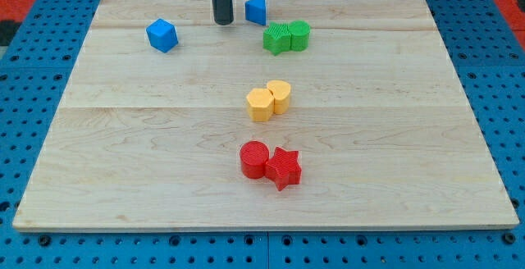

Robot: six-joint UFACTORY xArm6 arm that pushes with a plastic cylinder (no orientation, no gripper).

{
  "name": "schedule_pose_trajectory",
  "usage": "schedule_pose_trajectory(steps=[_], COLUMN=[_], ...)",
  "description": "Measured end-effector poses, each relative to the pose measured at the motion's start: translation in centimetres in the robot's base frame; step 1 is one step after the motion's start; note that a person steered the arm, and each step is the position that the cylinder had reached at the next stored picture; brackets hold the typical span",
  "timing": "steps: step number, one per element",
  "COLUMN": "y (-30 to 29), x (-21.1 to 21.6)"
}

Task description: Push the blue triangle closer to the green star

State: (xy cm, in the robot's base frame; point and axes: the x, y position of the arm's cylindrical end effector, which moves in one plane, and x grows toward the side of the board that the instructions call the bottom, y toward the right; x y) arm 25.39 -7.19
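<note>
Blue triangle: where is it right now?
Near the view's top edge of the board: blue triangle sits just right of my tip, up-left of the green star.

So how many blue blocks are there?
2. The blue triangle sits at the view's top, just right of my tip; the blue cube lies further left. None seem hidden.

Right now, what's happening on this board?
A robot arm's dark rod is working near the view's top edge of the wooden board. My tip sits just to the view's left of the blue triangle, close beside it; whether they touch is unclear. The green star lies a little below and right of the triangle, touching a green cylinder. A blue cube, a yellow pair and a red pair sit apart from the action.
</note>
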Motion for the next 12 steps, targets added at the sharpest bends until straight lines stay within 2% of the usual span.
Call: schedule_pose_trajectory(steps=[2, 3, 4, 5, 9, 12], y=[-0.4, 0.9, 4.7, 6.1, 3.9, 4.7], x=[-1.2, -4.0, -4.7, -4.7, -4.1, -3.1])
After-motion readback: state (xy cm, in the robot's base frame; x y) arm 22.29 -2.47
